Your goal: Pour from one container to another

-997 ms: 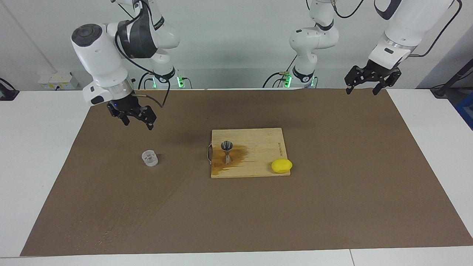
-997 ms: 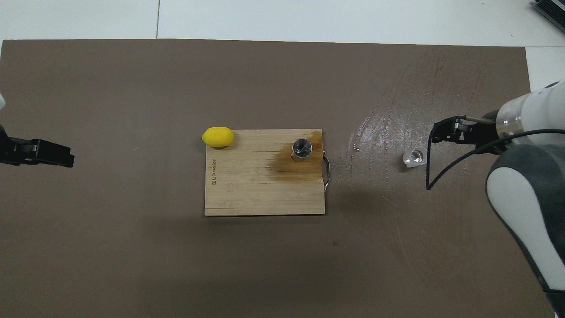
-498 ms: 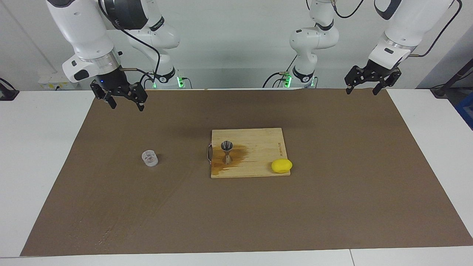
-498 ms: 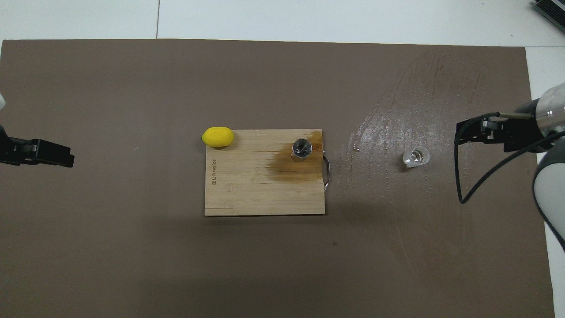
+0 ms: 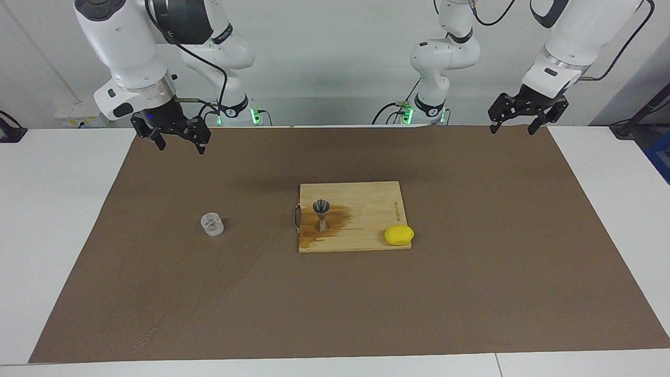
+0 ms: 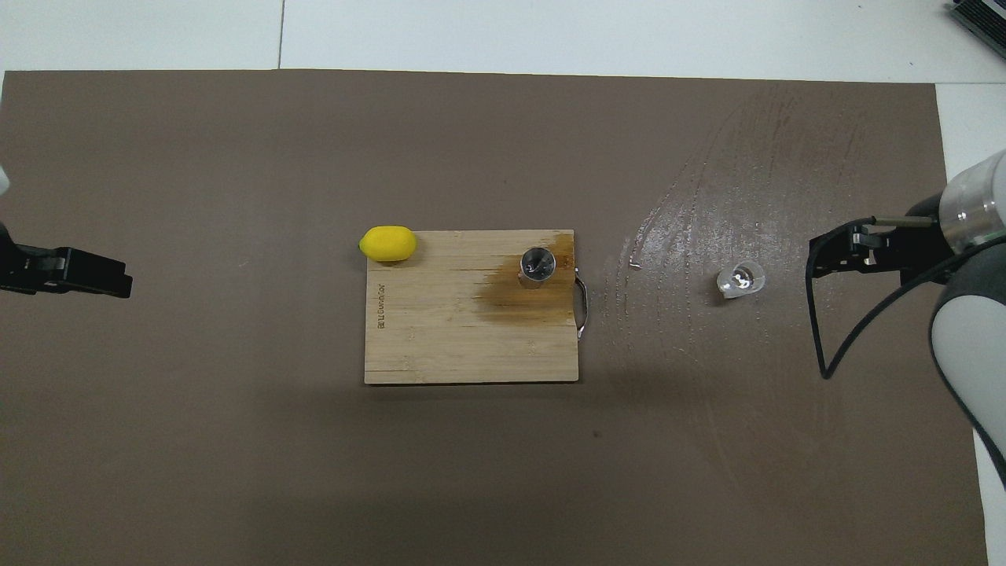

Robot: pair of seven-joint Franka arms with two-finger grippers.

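The cup point(image 5: 212, 224) stands upright on the mat point(image 5: 471, 293) toward the right arm's end of the desk, well apart from the jigger point(image 5: 321, 214) upright on the stained board point(image 5: 366, 209), a lemon point(image 5: 399, 235) at its corner. Both grippers hang wide and empty, right gripper point(image 5: 175, 137) and left gripper point(image 5: 515, 123) each over its own mat end

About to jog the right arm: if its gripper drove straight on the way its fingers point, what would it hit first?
The right gripper is open, pointing down. It would most likely land on bare mat, short of the cup, though depth is uncertain.
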